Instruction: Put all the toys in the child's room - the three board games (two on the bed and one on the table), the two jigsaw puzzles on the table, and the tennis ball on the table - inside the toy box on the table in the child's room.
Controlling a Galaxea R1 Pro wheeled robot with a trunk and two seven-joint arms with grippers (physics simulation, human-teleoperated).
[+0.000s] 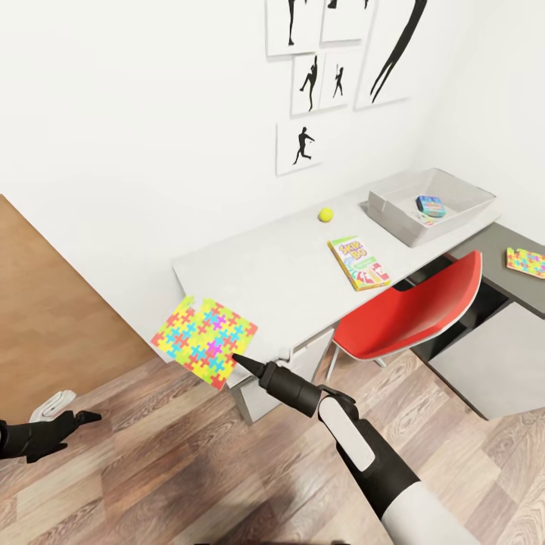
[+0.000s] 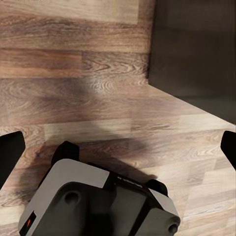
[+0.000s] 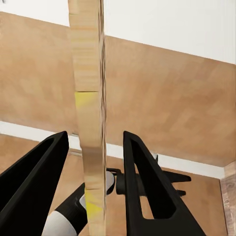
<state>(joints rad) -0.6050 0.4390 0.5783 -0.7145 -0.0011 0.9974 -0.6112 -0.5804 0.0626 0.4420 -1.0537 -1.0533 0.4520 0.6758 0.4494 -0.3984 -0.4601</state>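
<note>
The right gripper (image 1: 236,357) is pinching one corner of a jigsaw puzzle (image 1: 203,331), and the right wrist view shows the thin pale edge of that sheet (image 3: 88,123) standing between the two black fingers (image 3: 145,182), with the far finger close against it and a gap on the other side, so the hold looks light. The puzzle hangs out beyond the near end of the table (image 1: 265,272), tilted and apparently clear of the top, a stiff flat square of interlocking pieces in yellow, pink, blue, green and orange. To carry it well, I judge the arm should keep the sheet level and travel along the table toward the toy box (image 1: 429,203) at the far end, slowly, since a thin board held by one corner can swing or slip. The box is a shallow pale-grey bin with sloped walls, and a small blue board game (image 1: 429,204) already lies inside. Between the puzzle and the box lie the glossy Skip-Bo box (image 1: 359,263) and the small fuzzy tennis ball (image 1: 325,215) on the smooth pale tabletop; the second jigsaw puzzle (image 1: 525,262) rests on the darker lower section beyond a red moulded chair (image 1: 412,314). The left gripper (image 1: 72,418) hangs low over the wood-grain floor, its fingers (image 2: 10,152) spread wide apart and empty.
</note>
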